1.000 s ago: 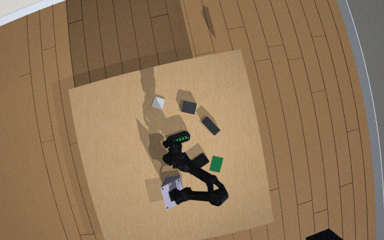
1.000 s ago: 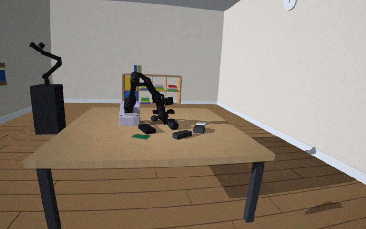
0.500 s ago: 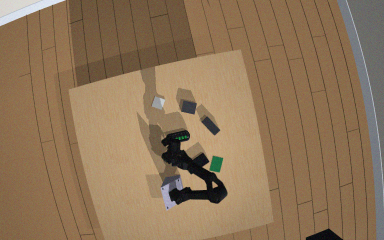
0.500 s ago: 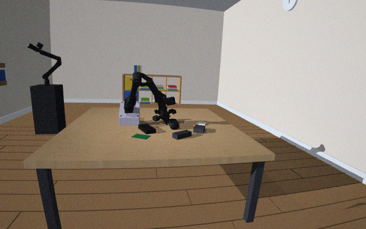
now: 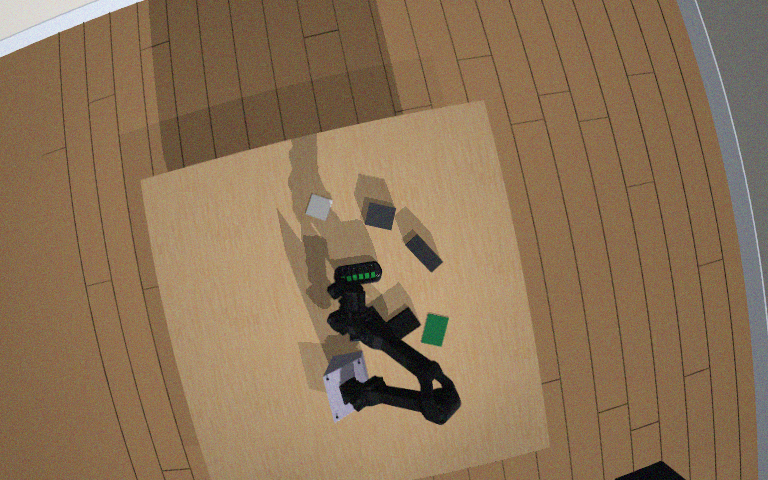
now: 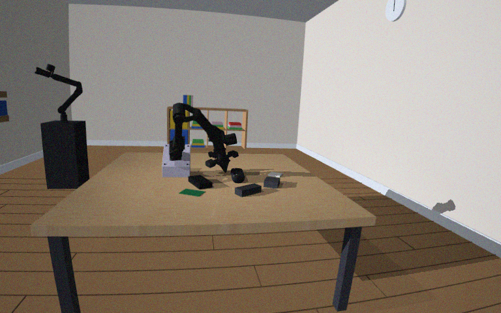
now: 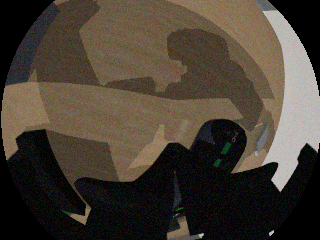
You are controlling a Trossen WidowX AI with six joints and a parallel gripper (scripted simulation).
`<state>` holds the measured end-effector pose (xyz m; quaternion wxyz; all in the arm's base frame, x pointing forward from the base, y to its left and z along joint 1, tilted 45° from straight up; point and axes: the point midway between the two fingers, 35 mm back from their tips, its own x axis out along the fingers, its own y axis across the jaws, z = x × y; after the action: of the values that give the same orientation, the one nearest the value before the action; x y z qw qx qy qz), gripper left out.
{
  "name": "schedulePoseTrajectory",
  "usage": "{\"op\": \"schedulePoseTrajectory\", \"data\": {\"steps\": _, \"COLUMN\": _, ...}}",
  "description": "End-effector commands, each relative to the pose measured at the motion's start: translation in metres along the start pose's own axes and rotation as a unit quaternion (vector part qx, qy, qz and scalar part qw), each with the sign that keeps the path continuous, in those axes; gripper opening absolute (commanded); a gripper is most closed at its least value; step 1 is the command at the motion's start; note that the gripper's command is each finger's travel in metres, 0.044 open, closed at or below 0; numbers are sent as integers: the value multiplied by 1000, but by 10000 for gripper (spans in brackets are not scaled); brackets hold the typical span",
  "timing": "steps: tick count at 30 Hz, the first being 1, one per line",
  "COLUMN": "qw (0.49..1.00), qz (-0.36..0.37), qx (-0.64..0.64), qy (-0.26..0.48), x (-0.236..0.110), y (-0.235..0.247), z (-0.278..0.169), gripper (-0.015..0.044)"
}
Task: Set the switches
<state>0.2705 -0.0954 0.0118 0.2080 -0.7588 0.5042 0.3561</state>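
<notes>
The dark grey controller unit lies near the middle of the bench, its row of rocker switches showing green from above. My gripper is shut with nothing between the fingers. Its tip points down right beside the unit's near-left end, just above the bench; I cannot tell whether it touches the unit. In the wrist view only part of the unit shows, just right of the closed fingers. The underside label is hidden.
A light grey block, a dark grey block and a dark slab lie beyond the unit. A black block and a green card lie beside my arm. The arm's grey mount stands behind.
</notes>
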Motion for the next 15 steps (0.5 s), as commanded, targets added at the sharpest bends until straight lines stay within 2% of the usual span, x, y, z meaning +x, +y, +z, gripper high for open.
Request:
{"op": "schedulePoseTrajectory", "data": {"steps": 1, "qw": 1000, "qz": -1, "qx": 5, "qy": 3, "x": -28, "y": 22, "z": 1, "gripper": 0}}
{"op": "schedulePoseTrajectory", "data": {"steps": 10, "qw": 1000, "qz": -1, "qx": 7, "qy": 3, "x": -38, "y": 30, "z": 2, "gripper": 0}}
{"op": "schedulePoseTrajectory", "data": {"steps": 15, "qw": 999, "qz": 11, "qx": 40, "qy": -7, "x": -37, "y": 15, "z": -10, "gripper": 0}}
